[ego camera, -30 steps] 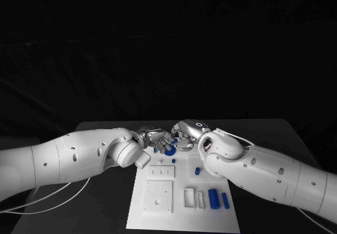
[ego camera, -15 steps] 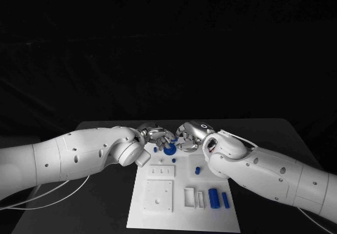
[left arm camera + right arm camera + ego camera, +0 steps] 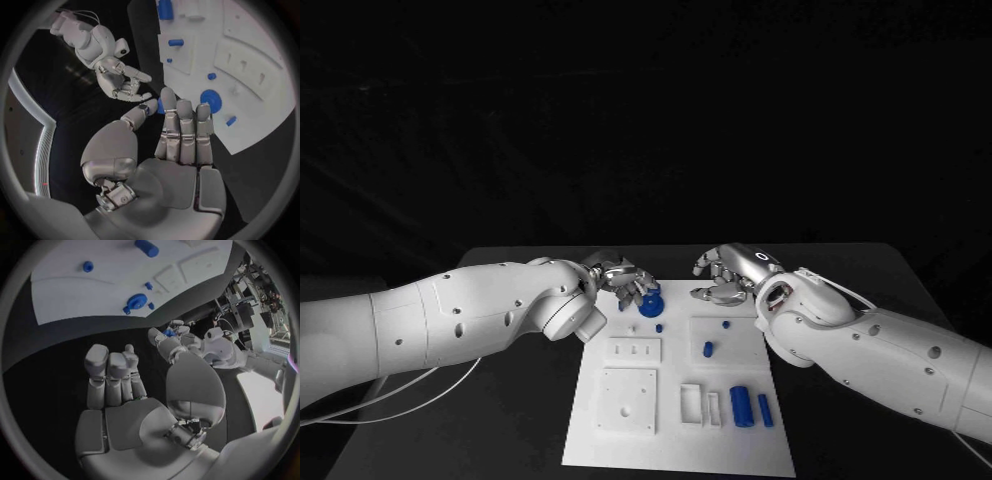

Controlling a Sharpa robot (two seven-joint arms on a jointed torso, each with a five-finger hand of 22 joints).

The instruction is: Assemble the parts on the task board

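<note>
While both arms reach in over the table (image 3: pixel 516 430): the two hands sit at the far end of the task board (image 3: pixel 678 445), a gap between them.
Task board: white plate lying lengthwise in the middle of the table, running from the near edge toward the far one.
Left hand (image 3: pixel 620 275): over the board's far left corner; thumb and one finger pinch a small blue part (image 3: pixel 160 106), the other fingers straight and side by side.
Held part: at the fingertips, just above the blue disc (image 3: pixel 651 308); cannot tell whether the two touch.
Right hand (image 3: pixel 730 272): over the board's far right corner, fingers loosely apart, thumb off to one side, nothing in it.
Blue disc: on the board near its far edge, left of centre.
Small peg (image 3: pixel 659 327): just on the near side of the disc.
Short blue peg (image 3: pixel 708 349): mid-board, right of centre.
Two blue cylinders (image 3: pixel 740 406): side by side by the near right corner, next to white upright pieces (image 3: pixel 689 403).
White blocks (image 3: pixel 627 400): two, along the board's left side, one behind the other.
Cable (image 3: pixel 387 400): pale loop trailing under the left arm.
</note>
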